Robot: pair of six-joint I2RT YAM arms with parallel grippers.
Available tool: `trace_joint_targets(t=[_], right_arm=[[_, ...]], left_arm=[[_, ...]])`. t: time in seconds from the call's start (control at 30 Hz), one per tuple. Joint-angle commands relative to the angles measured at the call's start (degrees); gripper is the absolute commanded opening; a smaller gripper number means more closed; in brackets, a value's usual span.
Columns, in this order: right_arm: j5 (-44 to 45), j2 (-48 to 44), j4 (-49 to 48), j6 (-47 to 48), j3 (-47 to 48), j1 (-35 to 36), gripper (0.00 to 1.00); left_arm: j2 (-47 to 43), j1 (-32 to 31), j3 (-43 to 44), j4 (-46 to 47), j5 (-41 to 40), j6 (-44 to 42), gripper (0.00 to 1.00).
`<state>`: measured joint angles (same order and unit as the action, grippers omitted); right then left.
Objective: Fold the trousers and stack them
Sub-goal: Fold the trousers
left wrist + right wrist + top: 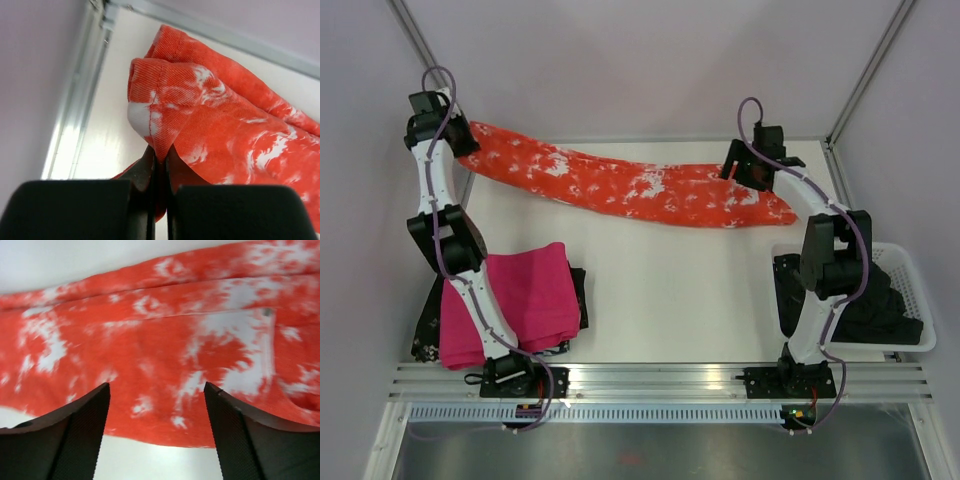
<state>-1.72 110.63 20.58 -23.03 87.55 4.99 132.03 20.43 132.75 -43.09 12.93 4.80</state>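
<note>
Straightening the trousers seems underway: left pincer clenched on a hem, right pincer released above the pocket, which it should grip.

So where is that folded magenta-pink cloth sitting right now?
In the top view, the folded magenta-pink cloth lies at the near left of the white table, on a dark black garment and partly under the left arm, apart from the orange-red trousers.

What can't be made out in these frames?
- Top external: dark garment mostly hidden under pink cloth and left arm.
- Top external: basket contents dark, partly behind right arm.
- Right wrist: trousers cut off by frame edges; whether the right gripper touches them is unclear.
- Left wrist: layers pinched by left gripper hidden by its fingers.
</note>
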Motion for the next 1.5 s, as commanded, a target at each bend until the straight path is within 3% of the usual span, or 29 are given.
trace_joint_targets(t=[0.0, 0.13, 0.23, 0.37, 0.5, 0.57, 0.6, 0.67, 0.73, 0.9, 1.07, 1.17, 1.2, 1.3, 1.4, 1.47], right_arm=[[-9.3, 2.2, -8.9, -5.1, 1.8, 7.2, 0.80], [-13.9, 10.3, -10.9, -5.4, 11.2, 16.2, 0.73], [-15.6, 18.5, -11.0, -6.2, 18.5, 20.2, 0.72], [-18.6, 24.5, -19.1, -12.1, 23.6, 22.2, 0.69], [-21.3, 32.0, -25.6, -17.4, 34.2, 25.4, 0.66], [-22.3, 37.1, -29.6, -20.8, 39.7, 27.4, 0.55], [-22.1, 39.3, -32.7, -23.4, 40.0, 27.9, 0.40], [-20.6, 41.1, -41.0, -29.5, 40.2, 28.5, 0.31], [-19.4, 42.9, -39.1, -29.0, 42.3, 29.2, 0.17], [-19.1, 38.9, -33.4, -24.3, 40.0, 29.3, 0.08], [-16.1, 29.6, -28.5, -20.0, 32.5, 26.7, 0.18], [-15.2, 20.3, -24.4, -16.8, 27.1, 21.1, 0.36], [-12.5, 18.6, -22.1, -15.1, 26.3, 19.9, 0.50], [-7.7, 12.6, -10.3, -7.0, 24.6, 15.1, 0.67], [-3.7, 8.0, 1.7, -2.8, 22.6, 9.6, 0.70], [-3.2, 4.5, 3.8, -2.2, 18.7, 5.6, 0.70]], left_arm=[[-8.7, 1.0, 1.9, 2.2, -9.9, -1.7, 0.02], [-11.9, 0.6, 2.2, 0.4, -10.6, -2.1, 0.02], [-12.8, -1.6, 2.3, 0.0, -9.9, -3.2, 0.02], [-12.1, -7.7, 0.5, -0.2, -13.5, -4.7, 0.02], [-7.5, -8.7, 2.6, -4.7, -15.0, 3.6, 0.02], [-5.6, -8.7, 2.4, -6.9, -17.1, 7.8, 0.02], [-5.2, -8.7, 2.1, -7.4, -17.4, 8.6, 0.02], [-4.9, -8.6, 0.9, -8.1, -17.8, 10.3, 0.02], [-5.7, -9.0, -0.6, -7.4, -14.8, 11.5, 0.02], [-6.8, -13.5, 0.3, -6.4, -13.5, 11.8, 0.02], [-6.4, -21.1, 1.6, -7.2, -12.1, 16.2, 0.02], [-5.3, -26.0, 1.6, -7.3, -12.7, 17.6, 0.02], [-4.9, -27.1, 1.5, -7.4, -14.3, 18.0, 0.02], [-2.7, -31.5, 1.3, -7.5, -18.5, 18.9, 0.02], [-0.7, -35.9, 1.4, -7.5, -21.1, 21.3, 0.02], [0.1, -37.6, 1.3, -6.8, -21.8, 24.1, 0.02]])
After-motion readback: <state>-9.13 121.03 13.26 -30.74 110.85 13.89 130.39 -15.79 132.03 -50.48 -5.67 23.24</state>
